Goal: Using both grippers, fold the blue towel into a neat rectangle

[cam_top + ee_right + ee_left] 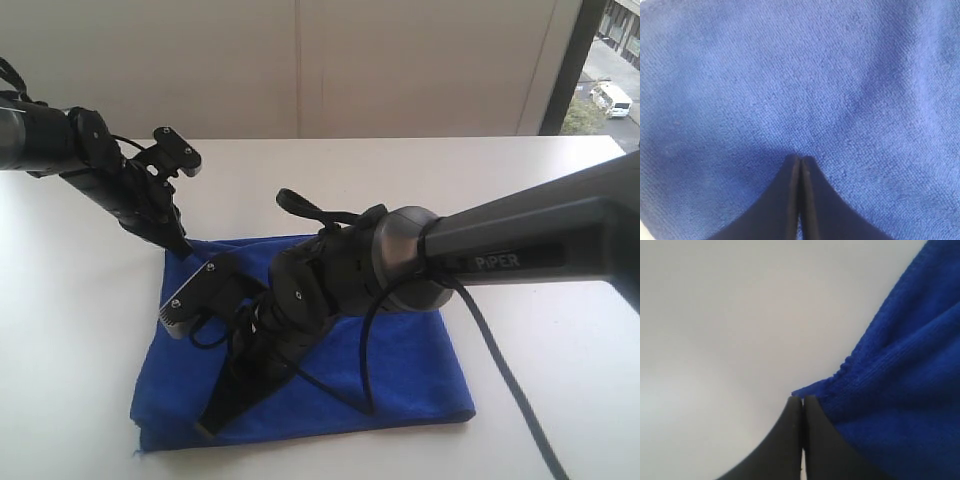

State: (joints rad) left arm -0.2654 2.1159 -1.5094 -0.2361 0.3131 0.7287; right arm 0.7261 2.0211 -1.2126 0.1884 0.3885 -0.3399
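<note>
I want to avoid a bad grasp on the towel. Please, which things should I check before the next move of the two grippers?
1. Left gripper at a corner of the blue towel: ok.
2. Cloth pinched between its shut jaws: cannot tell.
3. Right gripper open for a grasp: not ok, it is shut, with its tips at the cloth.
4. Towel wholly on the table: ok.
5. Black cable clear of the towel: not ok, it hangs over it.

Table (pixel 80 330): white, smooth top, running from 3 through 6 to 9 o'clock.
Wall (pixel 420 60): pale and plain at 12 o'clock, with a thin vertical seam (pixel 297 60).
Window (pixel 618 50): at 2 o'clock, with a dark frame (pixel 565 70); a white van (pixel 611 98) is outside.
Light: soft daylight.
</note>
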